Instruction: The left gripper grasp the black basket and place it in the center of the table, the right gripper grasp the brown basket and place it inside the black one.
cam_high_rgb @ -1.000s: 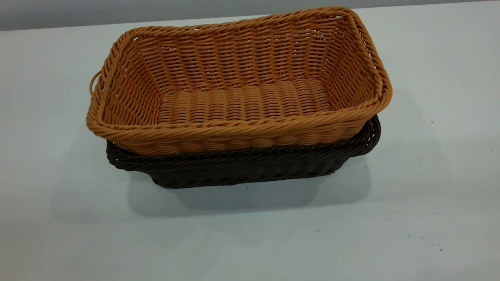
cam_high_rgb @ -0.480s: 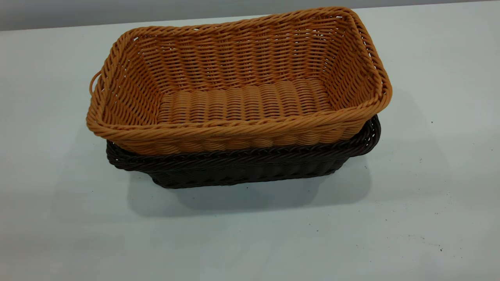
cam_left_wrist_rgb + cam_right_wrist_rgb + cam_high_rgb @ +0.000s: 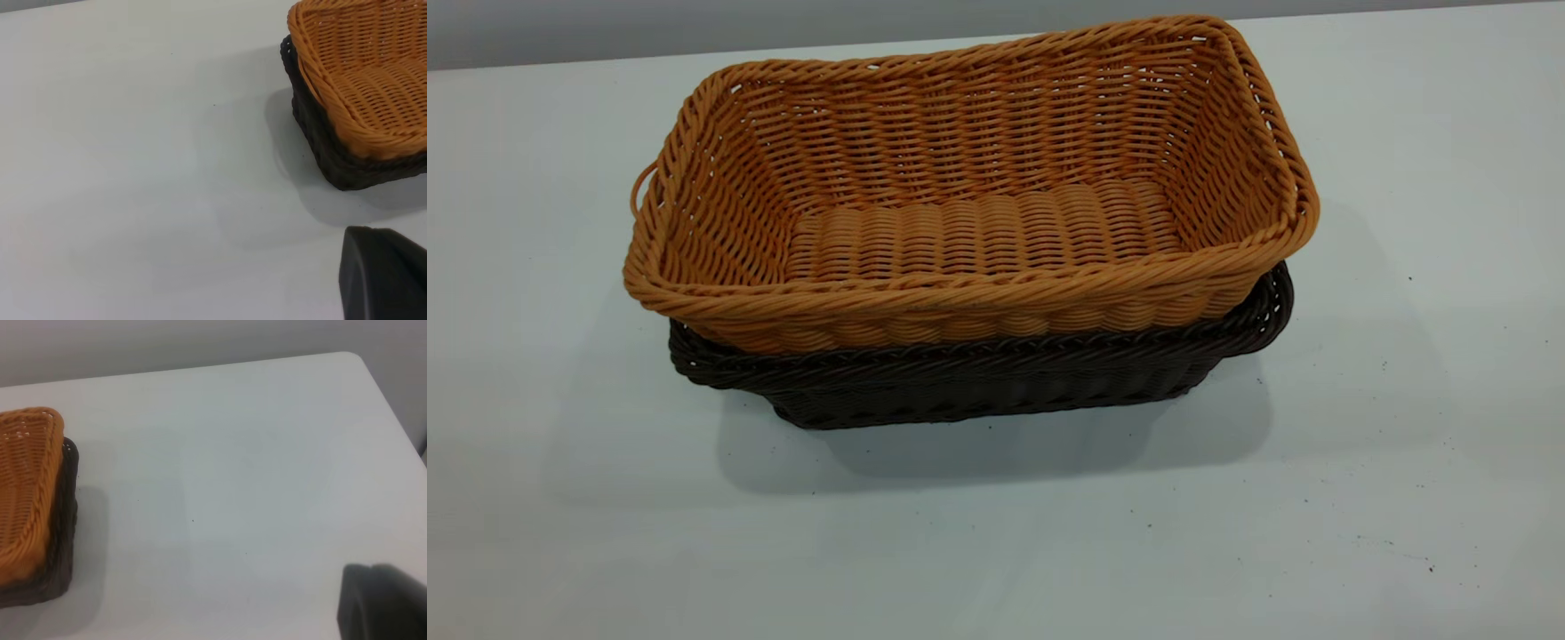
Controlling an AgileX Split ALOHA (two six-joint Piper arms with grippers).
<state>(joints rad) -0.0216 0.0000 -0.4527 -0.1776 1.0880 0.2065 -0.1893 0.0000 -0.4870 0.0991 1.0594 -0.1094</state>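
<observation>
Wicker everywhere: the rectangular orange-tan woven brown basket (image 3: 969, 191), braided at the rim, sits nested inside the dark brown-black woven black basket (image 3: 996, 382) at the exterior frame's centre, on the pale speckled table (image 3: 1405, 462). Only a black corner of each gripper shows (left gripper (image 3: 383, 275), right gripper (image 3: 381, 603)), well apart from both baskets; I cannot tell their state.
</observation>
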